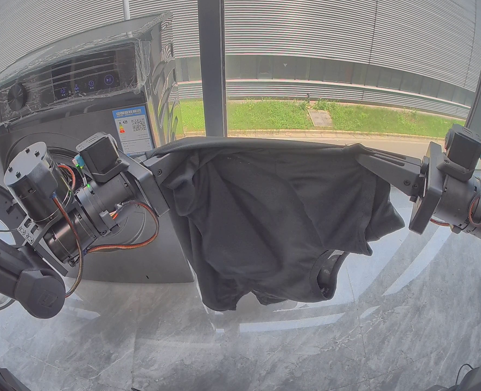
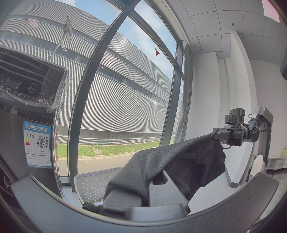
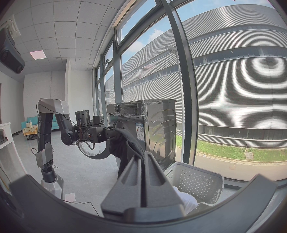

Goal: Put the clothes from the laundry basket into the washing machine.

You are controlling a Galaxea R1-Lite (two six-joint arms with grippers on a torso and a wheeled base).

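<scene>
Fingers of left gripper [image 1: 159,163] and right gripper [image 1: 362,157] each clamped dark T-shirt [image 1: 262,218], stretched across frame centre. Step, I judged: carry. Next: feed it leftward into washing machine [image 1: 88,90], upper left.

Head camera is looking down, close beside the washing machine [image 1: 88,99]; wrist cameras are facing each other in front of it, all sharing the dark shirt [image 1: 267,218].

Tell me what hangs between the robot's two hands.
In the head view, a dark shirt spans from the left hand to the right hand, pinched by both, sagging below.
</scene>
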